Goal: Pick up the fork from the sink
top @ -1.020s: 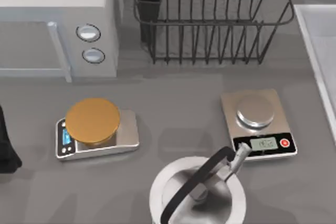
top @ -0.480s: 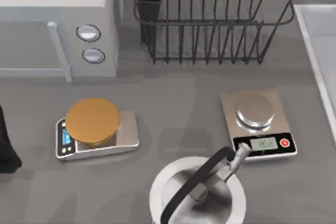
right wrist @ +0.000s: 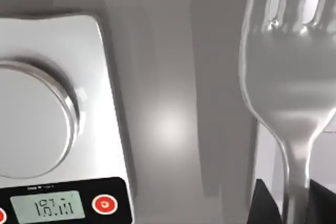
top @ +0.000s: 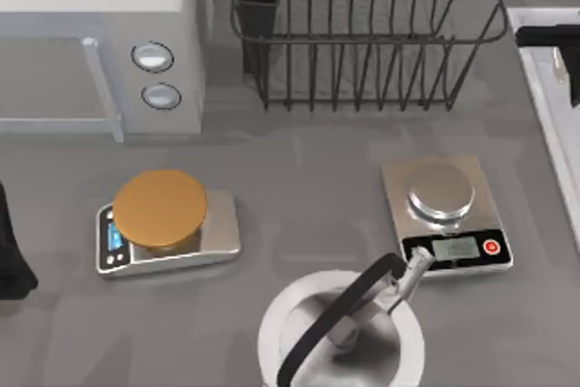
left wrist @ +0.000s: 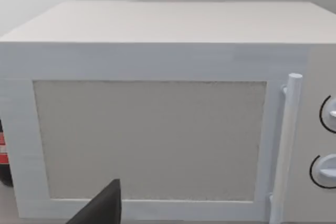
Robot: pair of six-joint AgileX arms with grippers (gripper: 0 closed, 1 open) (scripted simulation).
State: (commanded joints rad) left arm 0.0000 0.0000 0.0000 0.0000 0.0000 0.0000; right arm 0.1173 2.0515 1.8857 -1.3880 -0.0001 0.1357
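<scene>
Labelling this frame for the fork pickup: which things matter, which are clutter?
Job:
fork, held in right claw
sink, top view's right edge

Clutter:
microwave
dish rack
kettle
steel scale
orange-topped scale

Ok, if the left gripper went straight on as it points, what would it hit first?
Most likely the microwave door, facing the left gripper squarely; depth between them is unclear.

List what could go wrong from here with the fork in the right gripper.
1. The right gripper pinches only the thin handle of the fork, so it may swivel or slip out.
2. The tines hang by the sink's edge and the counter beside it; a drop could land there.
3. The dish rack stands near; a swing could snag its wires.
</scene>
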